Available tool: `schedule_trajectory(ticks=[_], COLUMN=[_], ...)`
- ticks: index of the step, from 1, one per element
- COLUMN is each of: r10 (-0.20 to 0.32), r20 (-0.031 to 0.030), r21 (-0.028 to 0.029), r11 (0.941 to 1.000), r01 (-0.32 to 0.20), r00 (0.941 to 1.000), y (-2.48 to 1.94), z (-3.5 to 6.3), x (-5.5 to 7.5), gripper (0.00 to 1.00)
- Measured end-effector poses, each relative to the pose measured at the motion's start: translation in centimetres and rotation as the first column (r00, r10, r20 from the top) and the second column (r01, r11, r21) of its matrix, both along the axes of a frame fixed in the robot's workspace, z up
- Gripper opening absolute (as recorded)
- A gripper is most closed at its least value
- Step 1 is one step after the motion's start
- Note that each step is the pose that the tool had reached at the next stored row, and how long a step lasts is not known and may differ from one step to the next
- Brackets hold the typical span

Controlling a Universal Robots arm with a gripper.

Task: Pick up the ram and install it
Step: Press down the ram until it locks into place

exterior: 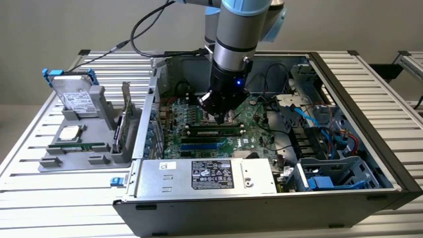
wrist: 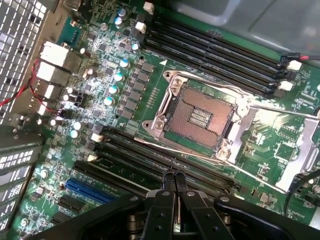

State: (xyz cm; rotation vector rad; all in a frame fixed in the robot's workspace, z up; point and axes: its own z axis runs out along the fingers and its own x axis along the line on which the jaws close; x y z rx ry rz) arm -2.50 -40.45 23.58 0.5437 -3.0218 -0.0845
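Observation:
A ram (exterior: 213,132), a narrow green stick with black chips, sits in a memory slot on the motherboard (exterior: 198,116) inside the open computer case. My gripper (exterior: 218,113) is low over the board just behind that stick, and its fingers (wrist: 167,187) are pressed together with nothing between them. In the wrist view the shut gripper (wrist: 174,179) has its tips right at the bank of dark memory slots (wrist: 135,155), next to the open processor socket (wrist: 197,117). I cannot tell whether the tips touch the stick.
A grey fixture (exterior: 73,158) on the exterior view's left carries a hard drive (exterior: 76,96), a silver processor chip (exterior: 69,133), a thin green strip (exterior: 82,147) and an upright expansion card (exterior: 124,124). The power supply (exterior: 211,174), cables (exterior: 310,119) and a drive cage (exterior: 334,176) crowd the case.

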Motion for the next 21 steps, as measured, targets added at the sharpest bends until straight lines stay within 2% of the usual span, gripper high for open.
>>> schedule_trajectory(ticks=[4, 9, 13, 17, 21], r10=[-0.048, -0.104, -0.124, -0.13, -0.159], r20=[0.0, -0.0001, -0.0002, -0.0003, -0.0001], r21=[-0.0011, -0.0012, -0.0011, -0.0013, -0.0015], r11=[0.9988, 0.9946, 0.9923, 0.9915, 0.9873], r01=[0.048, 0.104, 0.124, 0.13, 0.159], r00=[0.9988, 0.9946, 0.9923, 0.9915, 0.9873], y=[0.0, -0.01, -0.17, -0.57, -0.63], z=[0.0, 0.13, 0.49, 0.84, 0.86], x=[0.0, 0.0, 0.0, 0.0, 0.0], gripper=[0.1, 0.1, 0.1, 0.1, 0.1])
